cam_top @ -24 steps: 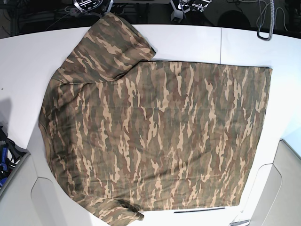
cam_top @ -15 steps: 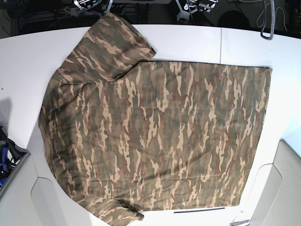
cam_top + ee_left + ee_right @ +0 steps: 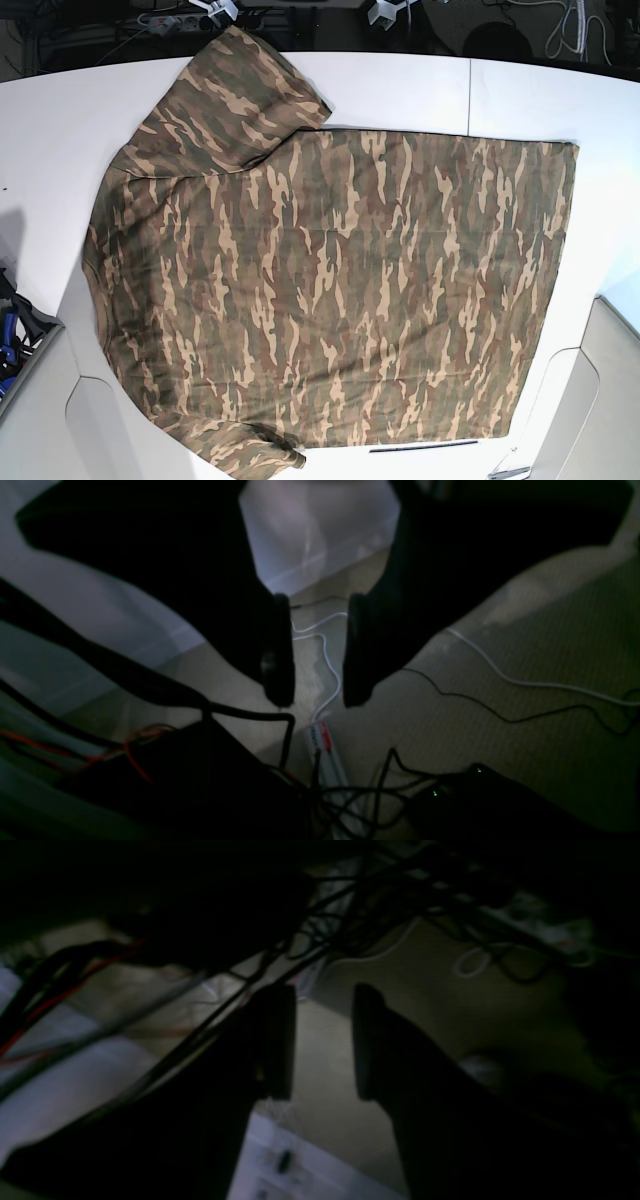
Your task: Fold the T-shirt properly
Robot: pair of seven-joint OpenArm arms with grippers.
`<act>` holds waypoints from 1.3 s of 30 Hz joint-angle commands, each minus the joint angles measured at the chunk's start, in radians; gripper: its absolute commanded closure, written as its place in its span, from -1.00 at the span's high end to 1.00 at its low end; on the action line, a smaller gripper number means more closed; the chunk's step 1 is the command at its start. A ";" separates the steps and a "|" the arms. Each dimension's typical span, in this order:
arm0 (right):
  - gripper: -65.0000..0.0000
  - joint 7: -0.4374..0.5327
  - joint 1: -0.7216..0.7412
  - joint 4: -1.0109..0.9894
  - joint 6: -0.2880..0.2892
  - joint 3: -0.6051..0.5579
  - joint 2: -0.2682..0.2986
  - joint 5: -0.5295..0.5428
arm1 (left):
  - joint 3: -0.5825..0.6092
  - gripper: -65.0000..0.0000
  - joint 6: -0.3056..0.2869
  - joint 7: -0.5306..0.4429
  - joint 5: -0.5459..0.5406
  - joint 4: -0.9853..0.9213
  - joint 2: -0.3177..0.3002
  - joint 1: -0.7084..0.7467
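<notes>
Both arms have pulled back almost out of the base view at twelve o'clock, where the T-shirt (image 3: 330,270) lies flat on the desk (image 3: 400,85), while only wrist views show the left end effector (image 3: 312,700) and right end effector (image 3: 322,1092) spread, holding nothing.

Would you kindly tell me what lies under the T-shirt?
The T-shirt lies flat on a white table, bare around its edges. Whatever is beneath the cloth is hidden.

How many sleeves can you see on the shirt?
2: one sleeve at the top left on the table, the other at the bottom edge, partly cut off.
</notes>
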 commanded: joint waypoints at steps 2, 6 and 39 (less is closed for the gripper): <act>-0.40 0.006 -0.045 0.051 0.052 -0.001 0.021 0.046 | 0.000 -0.45 -0.011 0.000 -0.031 0.085 -0.023 0.063; -0.40 0.005 -0.127 0.146 0.098 -0.001 0.053 0.129 | 0.000 -0.45 -0.055 0.019 -0.086 0.251 -0.060 0.170; -0.41 -0.595 -0.561 1.349 0.115 0.005 0.104 0.654 | -0.533 -0.45 -0.142 0.292 -0.465 1.498 -0.110 0.737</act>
